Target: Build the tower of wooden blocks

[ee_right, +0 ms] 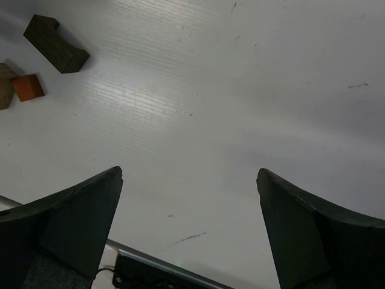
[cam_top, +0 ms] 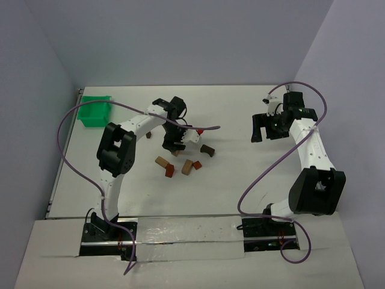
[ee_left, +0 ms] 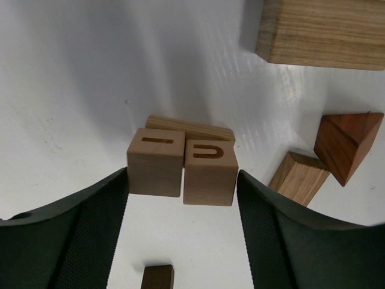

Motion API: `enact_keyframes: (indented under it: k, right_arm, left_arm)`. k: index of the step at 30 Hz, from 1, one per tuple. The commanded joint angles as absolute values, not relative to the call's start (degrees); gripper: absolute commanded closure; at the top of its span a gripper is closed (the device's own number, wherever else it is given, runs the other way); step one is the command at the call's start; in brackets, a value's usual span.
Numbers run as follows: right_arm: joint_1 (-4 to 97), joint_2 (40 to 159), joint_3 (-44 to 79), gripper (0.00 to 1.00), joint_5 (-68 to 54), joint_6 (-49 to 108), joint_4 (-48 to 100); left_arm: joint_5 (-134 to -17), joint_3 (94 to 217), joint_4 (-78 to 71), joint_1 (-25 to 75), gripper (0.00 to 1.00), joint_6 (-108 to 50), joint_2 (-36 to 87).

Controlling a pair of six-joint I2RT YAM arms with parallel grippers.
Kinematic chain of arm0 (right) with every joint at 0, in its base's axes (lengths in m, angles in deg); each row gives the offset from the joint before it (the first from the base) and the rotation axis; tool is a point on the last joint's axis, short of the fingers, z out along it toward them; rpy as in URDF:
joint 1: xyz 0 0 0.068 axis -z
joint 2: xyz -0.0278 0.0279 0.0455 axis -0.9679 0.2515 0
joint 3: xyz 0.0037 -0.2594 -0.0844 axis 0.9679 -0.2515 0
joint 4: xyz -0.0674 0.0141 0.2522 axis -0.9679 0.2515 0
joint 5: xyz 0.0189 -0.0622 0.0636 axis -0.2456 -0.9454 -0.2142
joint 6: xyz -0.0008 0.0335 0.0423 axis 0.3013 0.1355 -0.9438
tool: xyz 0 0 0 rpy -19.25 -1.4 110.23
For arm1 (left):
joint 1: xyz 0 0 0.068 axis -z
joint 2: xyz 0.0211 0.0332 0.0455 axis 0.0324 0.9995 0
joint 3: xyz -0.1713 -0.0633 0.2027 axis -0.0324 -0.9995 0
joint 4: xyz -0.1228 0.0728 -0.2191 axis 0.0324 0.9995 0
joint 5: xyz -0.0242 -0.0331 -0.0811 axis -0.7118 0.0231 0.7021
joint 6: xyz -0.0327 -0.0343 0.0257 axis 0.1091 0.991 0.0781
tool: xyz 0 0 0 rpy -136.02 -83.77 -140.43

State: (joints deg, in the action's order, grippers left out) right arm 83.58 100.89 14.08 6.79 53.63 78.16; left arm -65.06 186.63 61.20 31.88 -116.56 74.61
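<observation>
White counter (cam_top: 240, 174), green bin (cam_top: 94, 112) in the far-left corner. Loose wooden blocks (cam_top: 170, 171) scattered mid-left, dark brown block (cam_top: 207, 150) near them, two tan cubes (ee_left: 210, 174) touching side by side.

The pale cubes (ee_left: 155, 162) are smooth matt wood with marks cut into their tops; the big tan block (ee_left: 325, 30) shows strong grain; the red-brown wedge (ee_left: 348, 144) has a slight sheen; the table (ee_right: 240, 90) is white, faintly glossy, finely scratched; the left finger pads (ee_left: 90, 241) are black with a woven texture; the bin (cam_top: 95, 112) is green plastic
</observation>
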Motion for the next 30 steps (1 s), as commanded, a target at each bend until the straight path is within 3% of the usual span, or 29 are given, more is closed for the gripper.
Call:
enact_keyframes:
  k: [1, 3, 7, 30]
  right_arm:
    - [83.9, 101.2, 15.9, 0.0, 7.3, 53.5, 78.5]
    - [83.9, 101.2, 15.9, 0.0, 7.3, 53.5, 78.5]
    - [84.0, 101.1, 15.8, 0.0, 7.3, 53.6, 78.6]
    - [84.0, 101.4, 15.5, 0.0, 7.0, 53.8, 78.7]
  left_arm:
    - [-60.5, 185.6, 60.9, 31.7, 0.19, -120.2, 71.4]
    - [-60.1, 185.8, 61.1, 31.7, 0.17, -120.6, 71.5]
    - [-59.2, 185.7, 61.4, 31.5, 0.01, -121.6, 71.3]
    - [-56.0, 178.9, 53.0, 30.1, 0.01, -129.3, 69.5]
